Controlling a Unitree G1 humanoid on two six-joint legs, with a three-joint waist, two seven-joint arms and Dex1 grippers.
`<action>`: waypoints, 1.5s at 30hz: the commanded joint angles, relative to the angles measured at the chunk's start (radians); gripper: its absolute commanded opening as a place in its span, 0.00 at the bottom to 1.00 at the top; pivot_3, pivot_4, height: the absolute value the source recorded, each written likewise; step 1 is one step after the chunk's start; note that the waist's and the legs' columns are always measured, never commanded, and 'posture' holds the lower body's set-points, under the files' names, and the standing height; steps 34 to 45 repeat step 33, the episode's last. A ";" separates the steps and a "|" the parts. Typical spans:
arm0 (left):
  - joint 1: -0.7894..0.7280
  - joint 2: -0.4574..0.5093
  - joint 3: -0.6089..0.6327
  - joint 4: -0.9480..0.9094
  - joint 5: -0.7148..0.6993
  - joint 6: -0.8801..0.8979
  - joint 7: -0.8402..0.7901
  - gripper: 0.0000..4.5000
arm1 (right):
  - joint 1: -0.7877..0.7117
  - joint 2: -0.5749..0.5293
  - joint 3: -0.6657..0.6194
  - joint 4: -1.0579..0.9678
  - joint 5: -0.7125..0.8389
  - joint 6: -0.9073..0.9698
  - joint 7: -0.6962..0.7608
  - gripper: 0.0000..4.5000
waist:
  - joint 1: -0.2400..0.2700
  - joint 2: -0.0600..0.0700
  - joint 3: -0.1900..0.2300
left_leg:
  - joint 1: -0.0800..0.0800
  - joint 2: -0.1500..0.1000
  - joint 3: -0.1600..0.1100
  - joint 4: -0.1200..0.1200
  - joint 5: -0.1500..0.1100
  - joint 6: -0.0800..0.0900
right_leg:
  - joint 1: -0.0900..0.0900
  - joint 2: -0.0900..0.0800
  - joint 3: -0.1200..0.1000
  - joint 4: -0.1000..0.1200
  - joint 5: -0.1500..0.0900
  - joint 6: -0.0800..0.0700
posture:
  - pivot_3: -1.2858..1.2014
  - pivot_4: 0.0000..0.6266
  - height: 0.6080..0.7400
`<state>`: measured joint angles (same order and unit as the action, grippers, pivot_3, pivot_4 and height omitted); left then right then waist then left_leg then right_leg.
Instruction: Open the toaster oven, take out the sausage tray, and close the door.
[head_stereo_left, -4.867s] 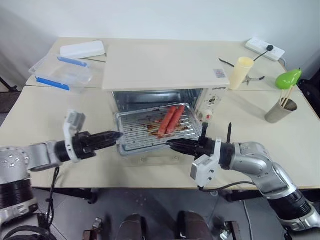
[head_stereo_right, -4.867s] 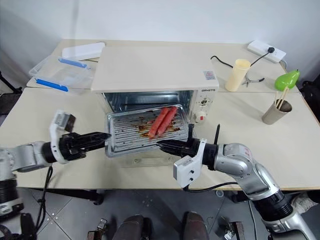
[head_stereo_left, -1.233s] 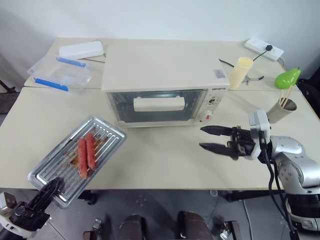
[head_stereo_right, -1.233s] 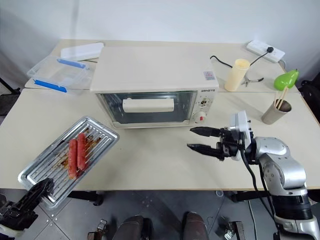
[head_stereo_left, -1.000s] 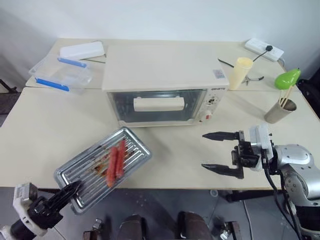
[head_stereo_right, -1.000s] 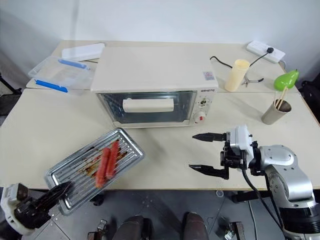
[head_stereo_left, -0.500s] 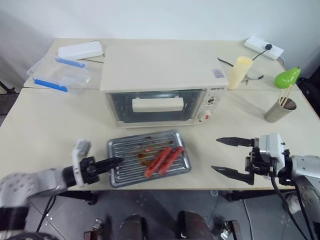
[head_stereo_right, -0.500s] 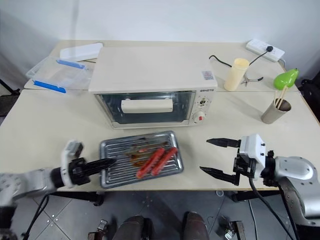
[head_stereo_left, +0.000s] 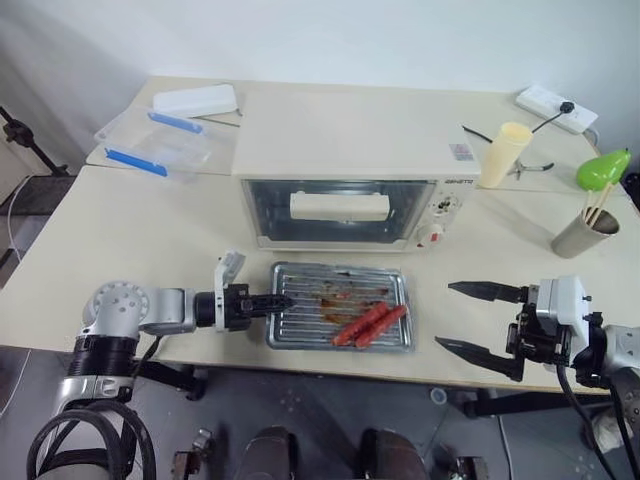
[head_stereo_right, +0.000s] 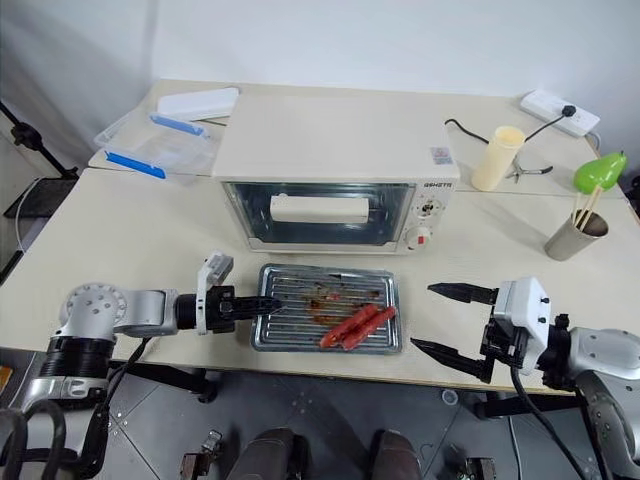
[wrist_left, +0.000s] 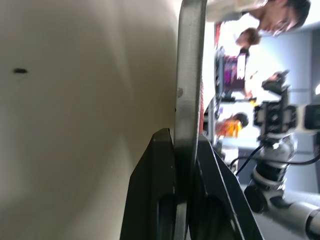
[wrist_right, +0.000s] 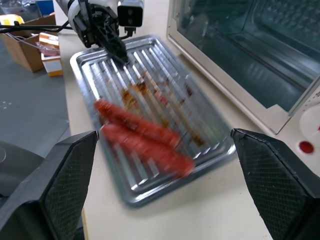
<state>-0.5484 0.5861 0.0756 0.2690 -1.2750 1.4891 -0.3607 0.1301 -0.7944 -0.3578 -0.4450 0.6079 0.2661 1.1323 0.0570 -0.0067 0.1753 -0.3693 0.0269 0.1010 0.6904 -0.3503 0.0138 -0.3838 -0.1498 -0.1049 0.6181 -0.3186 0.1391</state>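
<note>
The cream-white toaster oven (head_stereo_left: 345, 150) stands mid-table with its glass door (head_stereo_left: 340, 210) closed. Directly in front of it the sausage tray (head_stereo_left: 300, 318) lies flat on the table, two red sausages (head_stereo_left: 368, 325) at its right end. My left gripper (head_stereo_left: 283, 299) reaches in from the left, shut on the tray's left rim (wrist_left: 189, 100); the left wrist view has a black finger (wrist_left: 155, 200) pressed on each side of that rim. My right gripper (head_stereo_left: 445, 315) hovers open to the right of the tray, nothing between its fingers.
A clear plastic box with blue clips (head_stereo_left: 155, 145) and a white lid (head_stereo_left: 195, 98) sit at the back left. Back right hold a cream cup (head_stereo_left: 503, 153), a green pear-shaped thing (head_stereo_left: 603, 168), a grey cup of sticks (head_stereo_left: 585, 232) and a power strip (head_stereo_left: 555, 103).
The left gripper has brought the tray from the table's front-left edge to the spot before the oven, turning it square. The right gripper drew slightly right. The whole view has shifted.
</note>
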 joint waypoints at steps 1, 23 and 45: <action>0.004 -0.035 0.006 -0.061 0.032 0.007 -0.027 0.33 | 0.007 -0.011 -0.026 -0.032 0.020 -0.001 -0.008 1.00 | -0.001 0.000 0.000 | -0.001 0.000 -0.001 0.000 0.000 0.000 | 0.000 0.000 -0.001 0.000 0.000 0.000 | 0.52 0.24 1.00; 0.542 0.242 0.332 -0.535 0.644 -1.113 -0.596 0.99 | 0.084 -0.044 -0.065 0.002 0.070 0.007 0.071 1.00 | -0.032 -0.002 0.002 | -0.001 0.003 0.002 -0.007 -0.001 -0.002 | 0.000 0.002 -0.003 -0.013 0.000 0.000 | 0.52 0.24 1.00; 0.682 0.385 0.434 -0.264 0.784 -1.430 -0.892 0.99 | 0.081 -0.023 -0.068 -0.051 0.124 -0.045 0.123 1.00 | -0.034 -0.002 0.002 | -0.002 0.004 0.007 -0.009 -0.003 -0.001 | -0.007 0.001 -0.002 -0.007 0.000 0.000 | 0.52 0.24 1.00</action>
